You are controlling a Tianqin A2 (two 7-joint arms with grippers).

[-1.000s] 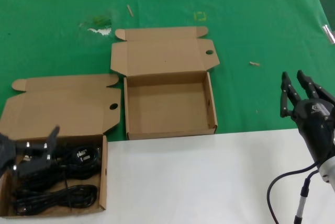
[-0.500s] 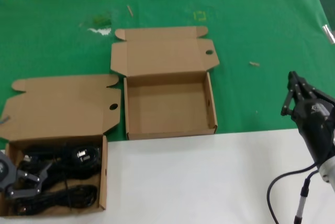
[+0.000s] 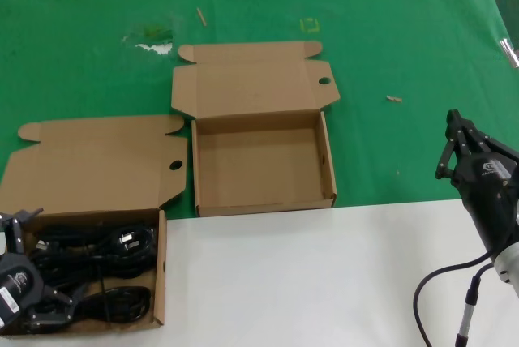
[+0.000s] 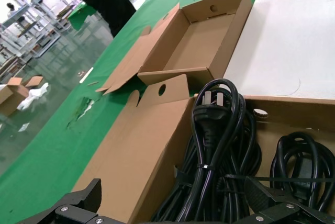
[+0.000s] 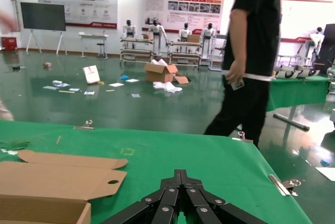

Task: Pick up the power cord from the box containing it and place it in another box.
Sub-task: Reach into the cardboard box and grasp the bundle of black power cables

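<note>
One of the black coiled power cords [image 4: 220,145], plug prongs showing.

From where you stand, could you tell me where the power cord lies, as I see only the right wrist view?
Observer: The power cord lies bundled in the near-left box, outside your view.
Operator: My right gripper sits shut here; has anything gripped the cord?
Observer: No. The left gripper is open, its fingers spread either side of the bundle.
Operator: And where should it go?
Observer: The other box, behind and to the right of the first, has nothing inside.
</note>
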